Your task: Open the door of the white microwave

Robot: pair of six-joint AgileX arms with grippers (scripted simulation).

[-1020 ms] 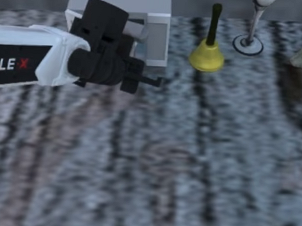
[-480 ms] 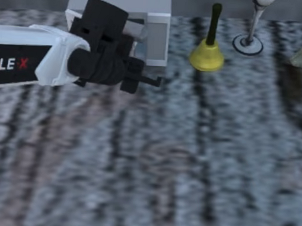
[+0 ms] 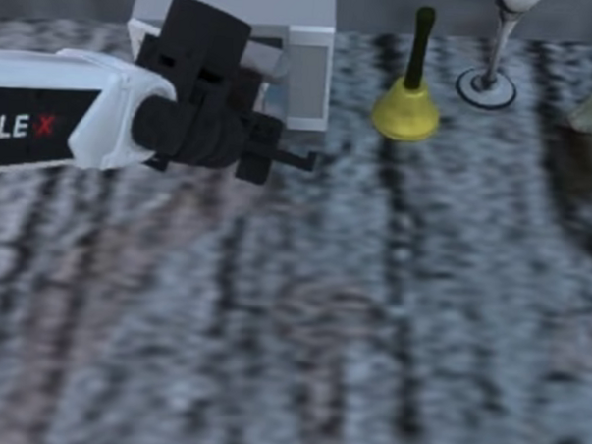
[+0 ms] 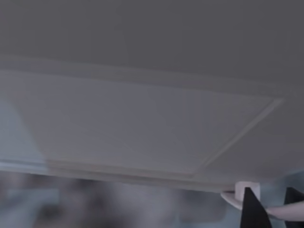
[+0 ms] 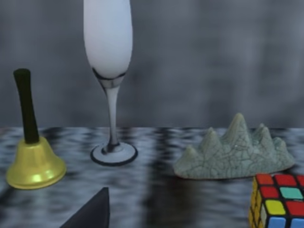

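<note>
Left gripper (image 3: pixel 304 161) seemingly grips microwave (image 3: pixel 237 3) door (image 3: pixel 304 80).

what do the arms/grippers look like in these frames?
The left arm has a white shell with a black panel, white lettering ending "ILE" and a red X. Its wrist is black and blocky; the left gripper is black with thin fingers. The right arm shows only a dark wedge-shaped fingertip.
</note>
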